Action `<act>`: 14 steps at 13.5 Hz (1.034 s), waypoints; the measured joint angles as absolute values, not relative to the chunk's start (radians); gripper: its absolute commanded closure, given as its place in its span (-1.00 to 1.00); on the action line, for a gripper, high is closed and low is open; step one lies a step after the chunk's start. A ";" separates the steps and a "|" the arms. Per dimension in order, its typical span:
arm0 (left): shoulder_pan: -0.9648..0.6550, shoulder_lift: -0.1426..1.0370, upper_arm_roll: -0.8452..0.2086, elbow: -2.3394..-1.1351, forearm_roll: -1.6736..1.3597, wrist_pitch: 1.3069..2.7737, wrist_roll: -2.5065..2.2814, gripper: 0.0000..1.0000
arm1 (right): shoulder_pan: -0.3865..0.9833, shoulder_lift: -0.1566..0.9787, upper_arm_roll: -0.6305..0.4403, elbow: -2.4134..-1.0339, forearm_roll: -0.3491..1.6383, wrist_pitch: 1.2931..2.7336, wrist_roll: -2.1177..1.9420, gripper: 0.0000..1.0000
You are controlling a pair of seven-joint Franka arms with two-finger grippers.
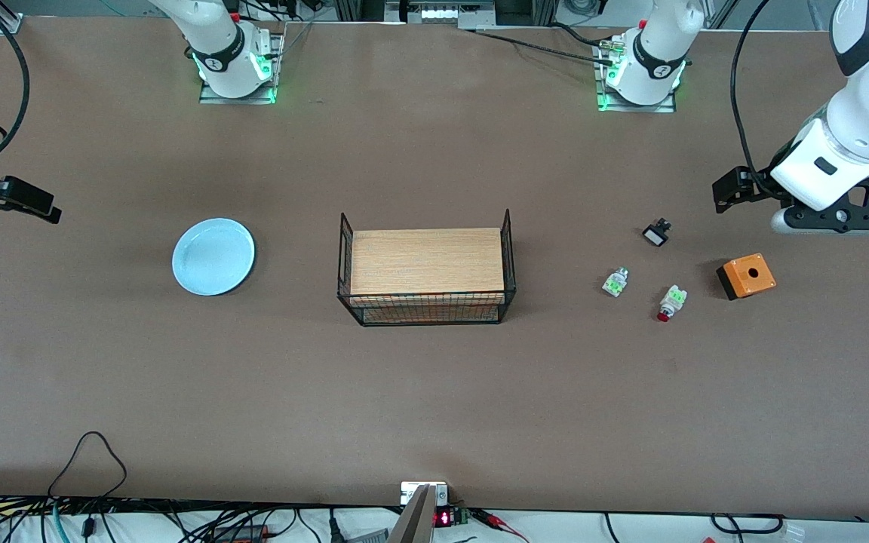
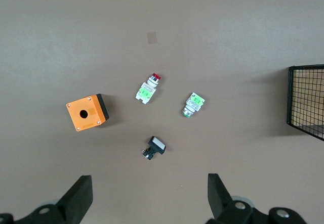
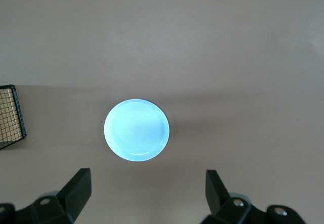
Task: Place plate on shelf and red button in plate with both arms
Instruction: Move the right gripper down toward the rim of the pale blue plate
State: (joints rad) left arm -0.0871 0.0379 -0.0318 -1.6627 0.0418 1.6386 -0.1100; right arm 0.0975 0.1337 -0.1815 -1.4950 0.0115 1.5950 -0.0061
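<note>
Your plate sits left of centre in the front view, the red button lower right beside the orange box. Left gripper and right gripper both hang spread, grasping nothing

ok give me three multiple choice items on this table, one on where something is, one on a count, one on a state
1. Where is the plate?
A. in the wire basket
B. flat on the table, toward the right arm's end
C. on the orange box

2. How many small switches lie beside the orange box?
A. one
B. three
C. five

3. How is the left gripper?
A. open and empty
B. shut on the red button
C. shut on the plate

Key: B, it lies apart from the wire basket; B, the red button, a green one, a black one; A, fingers spread over bare table.
</note>
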 measured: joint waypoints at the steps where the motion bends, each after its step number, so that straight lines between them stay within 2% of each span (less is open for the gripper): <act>1: -0.087 0.038 -0.032 -1.663 0.042 1.639 -0.110 -1.00 | 0.098 0.134 -0.181 -1.495 0.012 1.593 -0.006 -1.00; 5: -0.087 0.038 -0.032 -1.663 0.042 1.639 -0.110 -1.00 | 0.099 0.145 -0.181 -1.496 0.013 1.584 -0.007 -1.00; 10: -0.087 0.038 -0.032 -1.662 0.042 1.639 -0.110 -1.00 | 0.098 0.239 -0.182 -1.526 0.016 1.601 -0.007 -1.00; 12: -0.086 0.038 -0.031 -1.662 0.042 1.639 -0.110 -1.00 | 0.099 0.278 -0.182 -1.570 0.016 1.698 -0.007 -1.00; 14: -0.085 0.038 -0.030 -1.662 0.042 1.639 -0.110 -1.00 | 0.098 0.289 -0.184 -1.670 0.015 1.840 -0.007 -1.00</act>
State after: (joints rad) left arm -0.0851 0.0379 -0.0302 -1.6623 0.0418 1.6386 -0.1100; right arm 0.0978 0.2886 -0.1844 -1.6699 0.0154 1.8400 -0.0067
